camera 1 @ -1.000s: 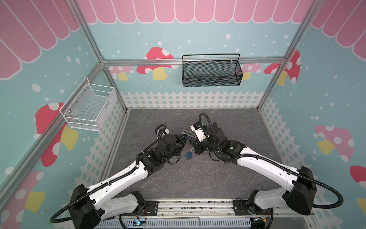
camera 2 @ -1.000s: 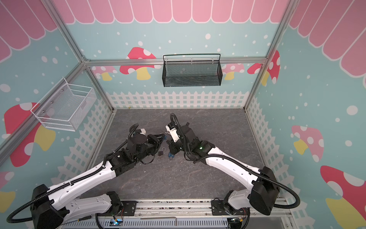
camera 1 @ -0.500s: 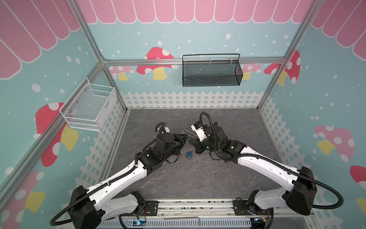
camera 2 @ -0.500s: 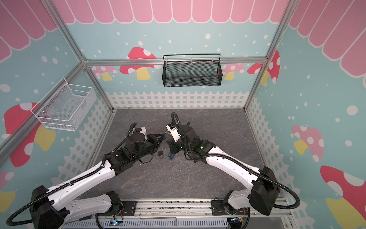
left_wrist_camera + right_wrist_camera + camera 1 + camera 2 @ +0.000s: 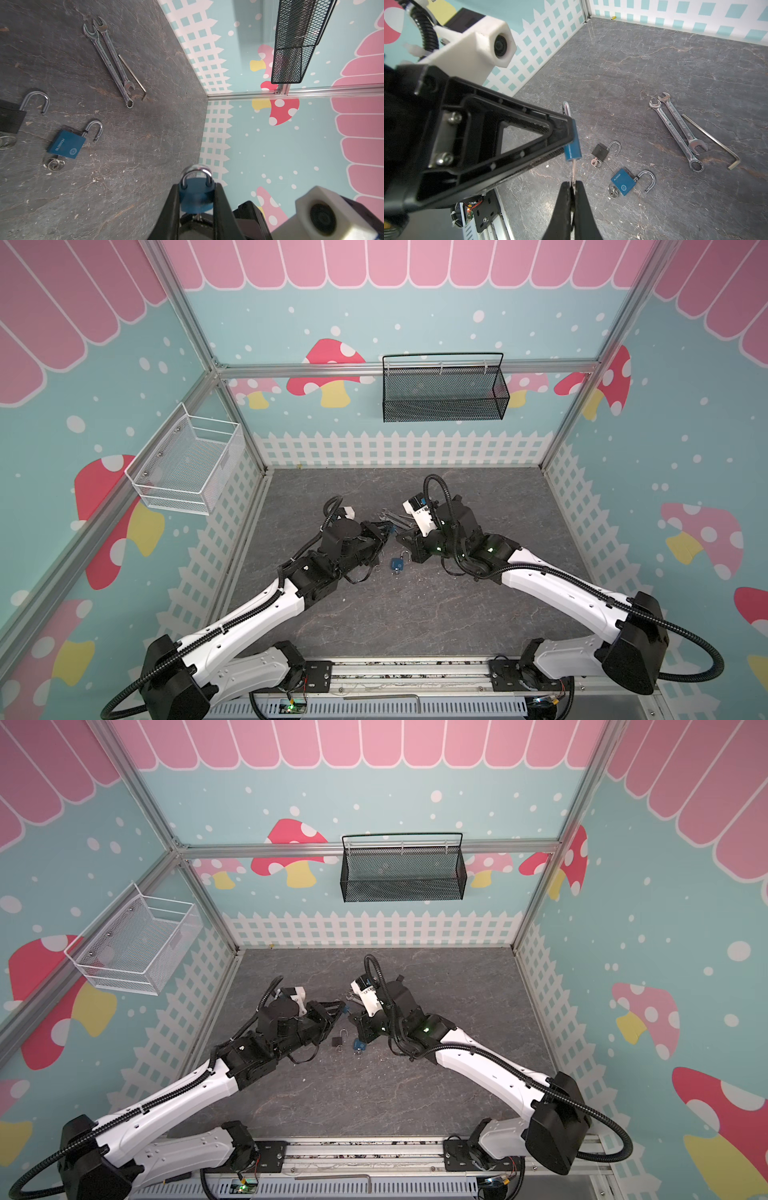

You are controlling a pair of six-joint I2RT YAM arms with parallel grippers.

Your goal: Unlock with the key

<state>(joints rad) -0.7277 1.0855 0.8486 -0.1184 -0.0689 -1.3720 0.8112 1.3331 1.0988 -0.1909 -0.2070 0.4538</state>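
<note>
Step in hand: key seated, turn not yet made.
The blue padlock (image 5: pixel 196 199) is held in the air, clamped in the left gripper (image 5: pixel 196 185). Its shackle (image 5: pixel 196 169) is seen closed in the left wrist view only. The key (image 5: pixel 573 169), visible only in the right wrist view, is pinched tight in the right gripper (image 5: pixel 572 184). A twist is judged next.

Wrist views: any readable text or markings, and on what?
"BLOSSOM": on the body of the open blue padlock lying on the table, next to a round logo; it also reads in the right wrist view.
Two wrenches: engraved lettering along the shanks, too blurred to read.
Held blue padlock: no text shows.
Black padlock: no text shows.
</note>
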